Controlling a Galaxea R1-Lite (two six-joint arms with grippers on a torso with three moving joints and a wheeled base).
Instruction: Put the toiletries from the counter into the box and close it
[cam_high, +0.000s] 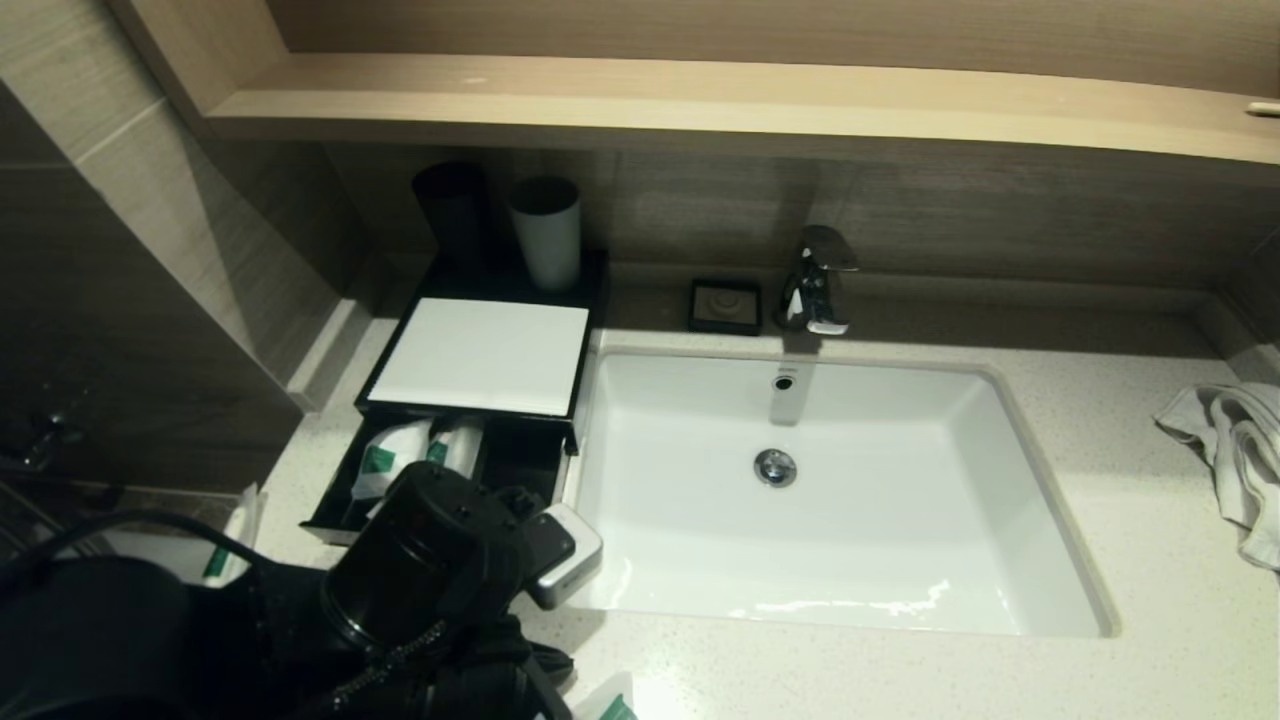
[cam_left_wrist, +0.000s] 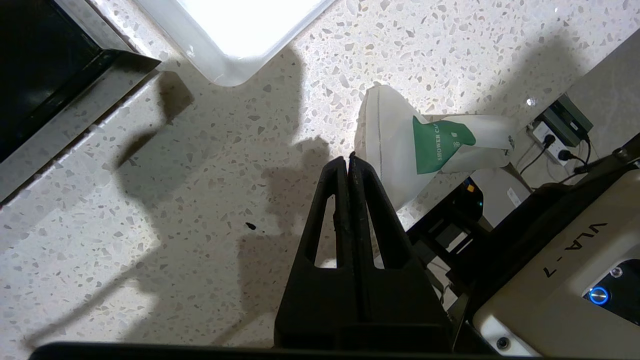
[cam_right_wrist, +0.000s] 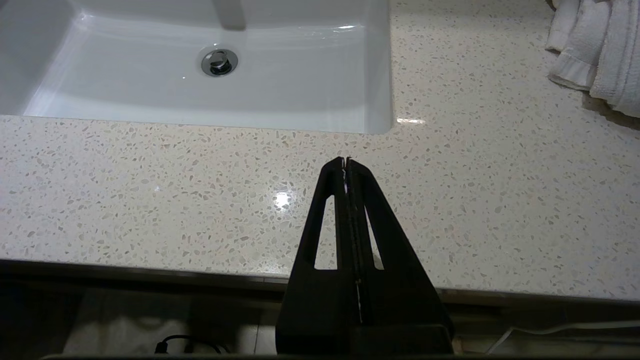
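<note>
Status: the box (cam_high: 480, 355) sits on the counter (cam_high: 1100, 420) left of the sink (cam_high: 900, 560), drawer (cam_high: 335, 500) pulled out toward the robot. At least two packets (cam_high: 405, 455) with green labels already lie inside the drawer. Judged partly done.

Left to do: a shower cap packet (cam_left_wrist: 425, 145) lies at the counter's front edge, partly overhanging it. Another packet (cam_high: 235, 535) shows to the left of the drawer, half hidden behind the arm. The drawer is not yet shut.

Left gripper (cam_left_wrist: 348, 159): clenched, holding nothing, tips close to the shower cap packet's near edge; contact cannot be told. Right gripper (cam_right_wrist: 346, 161): clenched, empty, parked over bare counter in front of the sink.

View comparison:
- Head view alone shows the drawer contents and the box top; the left arm blocks the counter below it, and only a corner of a green-labelled packet peeks at the bottom edge.
- Left wrist view alone shows the shower cap packet whole and its printed label.
- Right wrist view shows the towel (cam_right_wrist: 600, 50) and no packets on that side.
</note>
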